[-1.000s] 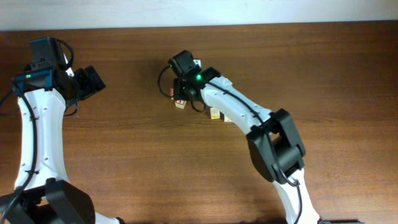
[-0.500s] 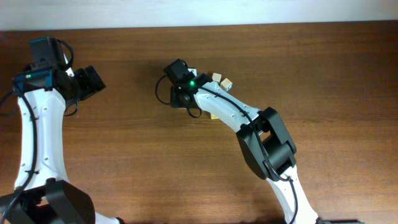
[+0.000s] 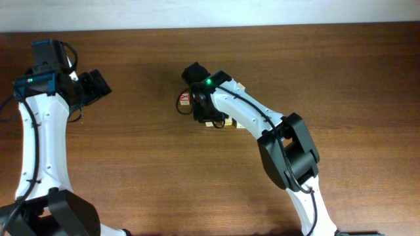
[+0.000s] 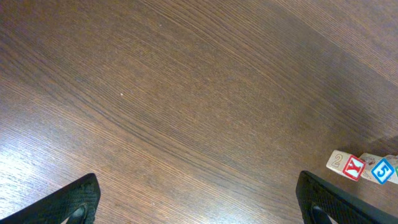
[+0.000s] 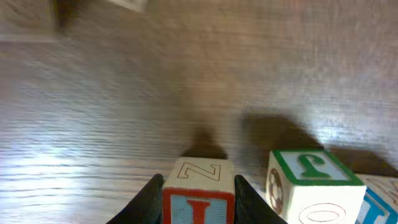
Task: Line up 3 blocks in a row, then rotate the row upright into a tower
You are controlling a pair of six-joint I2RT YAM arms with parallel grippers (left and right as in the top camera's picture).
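A light-wood block (image 5: 198, 194) with a red "I" face and a faint "Z" on top sits between my right gripper's (image 5: 198, 186) black fingers (image 5: 149, 198), which press both its sides. From overhead, the right gripper (image 3: 201, 108) hides that block. A red-marked block (image 3: 186, 99) lies just left of it; the left wrist view shows this block (image 4: 346, 165) with a red "Y" and a "2". Far left, my left gripper (image 3: 98, 84) hangs over bare wood, and its jaws (image 4: 199, 208) stand wide open, holding nothing.
A green "J" cube (image 5: 311, 185) stands close to the right of the held block, with a blue-lettered cube (image 5: 388, 205) at the frame edge. A blue "5" cube (image 4: 382, 170) sits by the "Y" block. More cubes (image 3: 227, 121) lie beside the right arm.
The right wrist swung left, then back toward the front-right, and its jaws narrowed onto the red "I" block. The red-marked block to its left is now uncovered. The left arm stayed still.
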